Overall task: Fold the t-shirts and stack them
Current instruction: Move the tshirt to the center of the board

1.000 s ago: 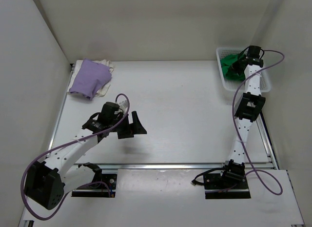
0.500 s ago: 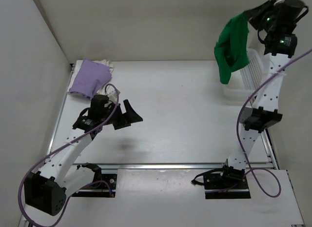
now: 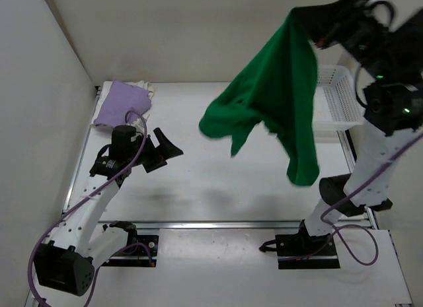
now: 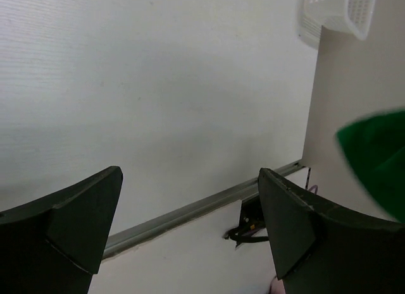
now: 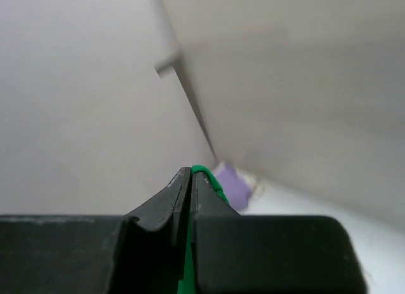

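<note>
Just left of the middle, the left gripper (image 3: 160, 155) is hovering low over the table (image 3: 211, 188), with its two fingers spread wide and nothing between them. Past it and much higher up, the green t-shirt (image 3: 277, 96) is hanging in the air over the right half of the table. It is all bunched and twisted, and one long end is dangling lowest. The right gripper (image 5: 191, 175) is pinching a top edge of it, fingers pressed tight on the cloth. At the far left corner, the purple t-shirt (image 3: 119, 105) is lying on top of the cream t-shirt (image 3: 142, 89) (only a bit of the cream one is peeking out). At the far right, the white basket (image 3: 334, 96) is sitting by the table's edge.

I am thinking the best way is to come down slowly over the bare middle. The dangling end should touch first, then a sideways pull should spread the cloth flat. The open left gripper could catch a loose corner to help.

I am not seeing any readable words, brands or labels anywhere.
</note>
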Available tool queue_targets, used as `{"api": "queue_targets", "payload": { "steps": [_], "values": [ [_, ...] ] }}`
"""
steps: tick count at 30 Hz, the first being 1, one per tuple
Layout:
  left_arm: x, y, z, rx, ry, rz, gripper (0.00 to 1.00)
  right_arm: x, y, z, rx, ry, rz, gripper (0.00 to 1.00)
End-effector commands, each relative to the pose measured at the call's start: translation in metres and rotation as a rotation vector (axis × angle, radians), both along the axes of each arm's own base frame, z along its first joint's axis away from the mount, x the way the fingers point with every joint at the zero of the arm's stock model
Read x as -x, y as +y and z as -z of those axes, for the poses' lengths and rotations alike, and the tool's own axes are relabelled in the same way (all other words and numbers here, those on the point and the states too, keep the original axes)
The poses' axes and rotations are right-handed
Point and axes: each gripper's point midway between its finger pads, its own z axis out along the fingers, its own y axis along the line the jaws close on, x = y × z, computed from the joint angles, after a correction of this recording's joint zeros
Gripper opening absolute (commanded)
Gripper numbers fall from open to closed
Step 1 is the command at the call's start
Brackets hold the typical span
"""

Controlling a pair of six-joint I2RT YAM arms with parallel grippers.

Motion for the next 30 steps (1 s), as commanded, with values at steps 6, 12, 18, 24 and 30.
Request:
{"api": "queue_targets", "payload": {
  "steps": [6, 12, 18, 24, 30],
  "values": [
    [-0.03, 0.006, -0.045, -0.038, -0.134, -0.048, 0.99, -0.128, 0.052, 0.229, 0.34, 0.661, 0.188, 0.0],
    [-0.02, 0.017, -0.045, -0.094, -0.141, -0.065, 0.99, -0.106, 0.069, 0.241, 0.384, 0.71, 0.146, 0.0],
    [-0.009, 0.016, -0.04, -0.098, -0.14, -0.045, 0.98, -0.083, 0.095, 0.255, 0.455, 0.74, 0.18, 0.0],
    [-0.006, 0.006, -0.041, -0.1, -0.146, 0.003, 0.99, -0.076, 0.063, 0.258, 0.446, 0.792, 0.202, 0.0],
    [0.003, 0.005, -0.024, -0.098, -0.113, 0.015, 0.99, -0.066, 0.036, 0.259, 0.437, 0.801, 0.19, 0.12]
  ]
}}
